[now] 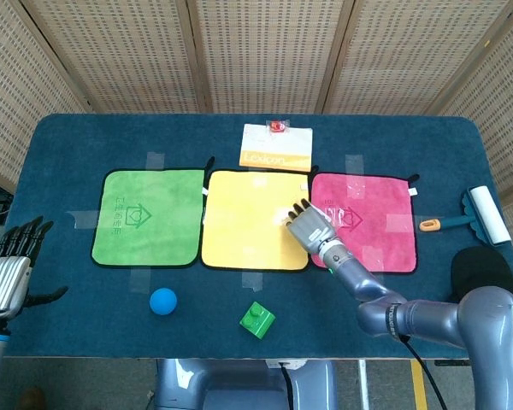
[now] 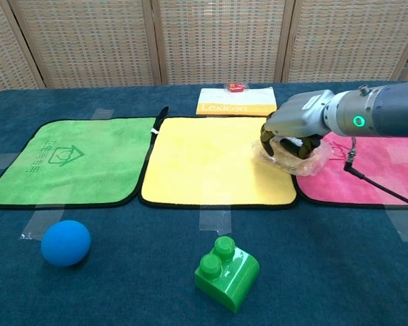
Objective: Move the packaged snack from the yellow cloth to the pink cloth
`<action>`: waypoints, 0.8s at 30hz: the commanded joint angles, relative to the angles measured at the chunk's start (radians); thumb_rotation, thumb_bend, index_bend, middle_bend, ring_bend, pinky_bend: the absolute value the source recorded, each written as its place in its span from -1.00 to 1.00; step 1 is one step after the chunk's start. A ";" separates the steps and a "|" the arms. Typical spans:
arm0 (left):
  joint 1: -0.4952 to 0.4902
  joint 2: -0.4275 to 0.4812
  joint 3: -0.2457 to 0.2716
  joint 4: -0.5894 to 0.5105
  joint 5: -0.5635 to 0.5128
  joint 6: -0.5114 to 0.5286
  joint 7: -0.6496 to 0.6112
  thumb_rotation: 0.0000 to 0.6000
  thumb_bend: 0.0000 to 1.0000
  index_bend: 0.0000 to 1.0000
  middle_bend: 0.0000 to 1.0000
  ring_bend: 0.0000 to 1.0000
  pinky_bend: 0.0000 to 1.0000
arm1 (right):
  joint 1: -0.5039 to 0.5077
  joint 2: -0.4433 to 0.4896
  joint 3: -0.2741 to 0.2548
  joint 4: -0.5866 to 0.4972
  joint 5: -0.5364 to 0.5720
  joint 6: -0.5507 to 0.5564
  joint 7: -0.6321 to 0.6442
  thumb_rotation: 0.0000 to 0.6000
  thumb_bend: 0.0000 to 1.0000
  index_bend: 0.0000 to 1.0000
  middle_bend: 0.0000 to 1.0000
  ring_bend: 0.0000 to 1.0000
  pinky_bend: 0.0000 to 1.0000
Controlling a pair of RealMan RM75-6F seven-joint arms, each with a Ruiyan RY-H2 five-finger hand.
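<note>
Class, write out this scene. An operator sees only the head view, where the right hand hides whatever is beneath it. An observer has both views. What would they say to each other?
Operator: In the head view my right hand covers everything under it. Is it holding anything?
Observer: Yes. The chest view shows its fingers curled around the packaged snack, which is in a clear crinkled wrapper.
Operator: Where is that over the cloths?
Observer: In the chest view it straddles the border. Its left part shows against the yellow cloth and its right part against the pink cloth.
</note>
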 commanded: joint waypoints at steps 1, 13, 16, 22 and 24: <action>0.002 0.001 0.003 -0.002 0.007 0.004 -0.001 1.00 -1.00 -1.00 -1.00 -1.00 -1.00 | -0.016 0.018 -0.016 -0.010 0.010 0.009 0.001 1.00 1.00 -0.29 -0.50 -0.74 -0.69; 0.011 0.004 0.018 -0.014 0.043 0.020 -0.003 1.00 -1.00 -1.00 -1.00 -1.00 -1.00 | -0.075 0.090 -0.069 -0.035 0.016 0.044 0.009 1.00 1.00 -0.25 -0.46 -0.73 -0.66; 0.014 0.003 0.022 -0.017 0.057 0.027 0.001 1.00 -1.00 -1.00 -1.00 -1.00 -1.00 | -0.089 0.104 -0.063 -0.042 0.017 0.051 0.029 1.00 1.00 -0.24 -0.45 -0.73 -0.66; 0.014 0.003 0.027 -0.022 0.066 0.025 0.003 1.00 -1.00 -1.00 -1.00 -1.00 -1.00 | -0.107 0.123 -0.046 -0.063 -0.004 0.059 0.058 1.00 1.00 -0.23 -0.45 -0.73 -0.66; 0.015 0.004 0.028 -0.023 0.068 0.026 0.001 1.00 -1.00 -1.00 -1.00 -1.00 -1.00 | -0.115 0.133 -0.027 -0.086 -0.020 0.062 0.092 1.00 1.00 -0.27 -0.49 -0.74 -0.66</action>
